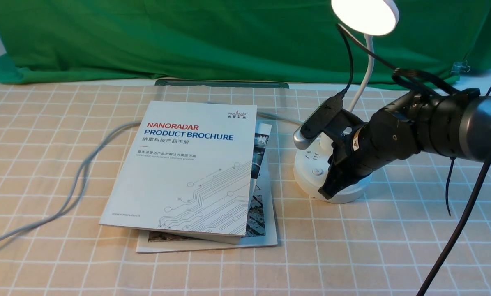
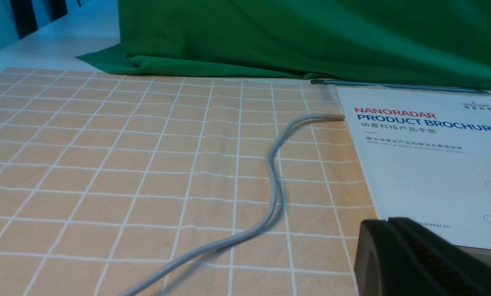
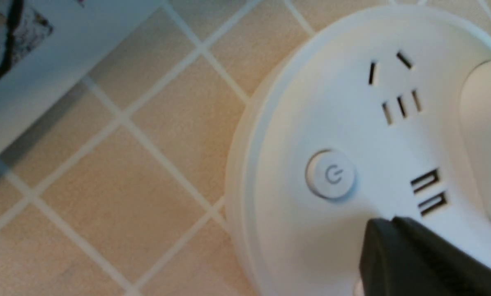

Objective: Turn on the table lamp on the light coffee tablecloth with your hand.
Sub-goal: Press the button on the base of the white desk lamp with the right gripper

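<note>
The white table lamp stands on the light coffee tablecloth (image 1: 352, 246) at the right. Its disc head (image 1: 364, 15) glows bright, above the round base (image 1: 309, 166). My right gripper (image 1: 326, 193), the hand, is shut and points down at the front of the base. In the right wrist view its closed tip (image 3: 387, 222) is just past the round power button (image 3: 331, 174) and next to two slots (image 3: 428, 191); what is under the tip is hidden. My left gripper (image 2: 387, 222) is shut and empty, held level above the table at the near left edge.
A white product brochure (image 1: 192, 164) lies on another booklet (image 1: 266, 230) left of the lamp. A grey cable (image 1: 81, 172) snakes across the cloth from under the brochure to the near left edge. A green cloth (image 1: 187, 37) hangs along the back.
</note>
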{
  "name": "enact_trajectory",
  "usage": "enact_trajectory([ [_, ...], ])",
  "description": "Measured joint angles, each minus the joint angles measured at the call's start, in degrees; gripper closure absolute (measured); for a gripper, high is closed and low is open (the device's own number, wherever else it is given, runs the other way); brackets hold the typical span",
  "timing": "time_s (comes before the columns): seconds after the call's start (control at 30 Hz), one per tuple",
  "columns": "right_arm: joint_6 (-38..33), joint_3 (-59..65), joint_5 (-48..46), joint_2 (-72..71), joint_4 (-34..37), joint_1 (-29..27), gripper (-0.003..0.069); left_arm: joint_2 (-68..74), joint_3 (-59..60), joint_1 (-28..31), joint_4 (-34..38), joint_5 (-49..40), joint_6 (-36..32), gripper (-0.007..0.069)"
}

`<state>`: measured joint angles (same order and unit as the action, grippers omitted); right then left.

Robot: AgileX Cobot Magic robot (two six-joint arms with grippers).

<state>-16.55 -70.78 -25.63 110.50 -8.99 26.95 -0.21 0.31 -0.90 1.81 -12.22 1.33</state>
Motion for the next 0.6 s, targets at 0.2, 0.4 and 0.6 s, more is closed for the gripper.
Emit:
enact_trajectory([
  [0.2,1.2,0.5,-1.6,-1.6,0.1,0.0,0.0628,0.0,0.0,0.0,0.0,0.0,0.0,0.0603],
  [0.4,4.4,5.3,-3.8,-11.2,0.1,0.1,0.0628,0.0,0.0,0.0,0.0,0.0,0.0,0.0603],
  [0.6,8.6,13.4,-3.7,-23.8,0.1,0.1,0.0628,0.0,0.0,0.0,0.0,0.0,0.0,0.0603],
])
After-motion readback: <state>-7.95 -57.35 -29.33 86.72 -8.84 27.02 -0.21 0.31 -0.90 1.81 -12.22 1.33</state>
